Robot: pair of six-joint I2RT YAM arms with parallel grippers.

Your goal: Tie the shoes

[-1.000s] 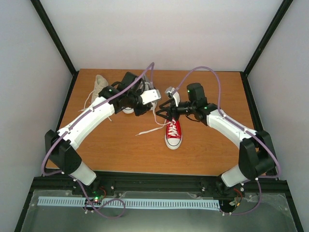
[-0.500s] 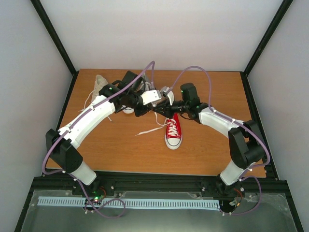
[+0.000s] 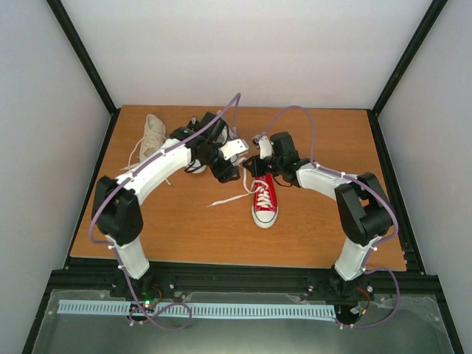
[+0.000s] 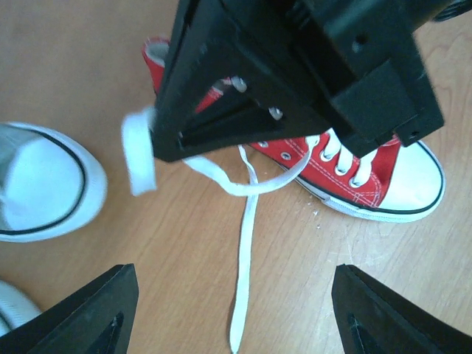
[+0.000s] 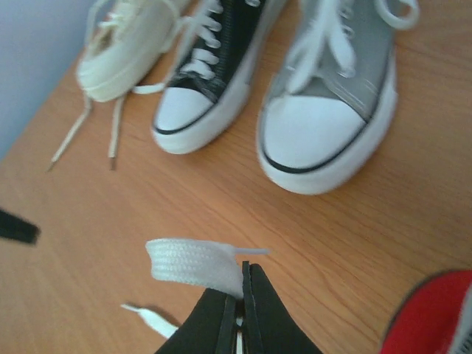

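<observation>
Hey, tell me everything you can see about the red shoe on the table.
The red shoe is a small canvas sneaker with a white rubber toe cap and white sole band. It stands upright on the wooden table, toe toward the arm bases, apart from the other shoes. Its white laces are untied: one loose end trails across the table, another strand is pinched, folded over, in the shut right gripper.

Seen from the right wrist, the cream canvas high-top (image 5: 125, 51), black canvas sneaker (image 5: 206, 81) and grey canvas sneaker (image 5: 332, 125) run off the top edge, softly blurred. The red canvas sneaker (image 5: 435, 317) shows only as a corner. From the left wrist, the right gripper (image 4: 151, 144), clamped on a white flat lace (image 4: 137, 166), hides the red sneaker's middle.
</observation>
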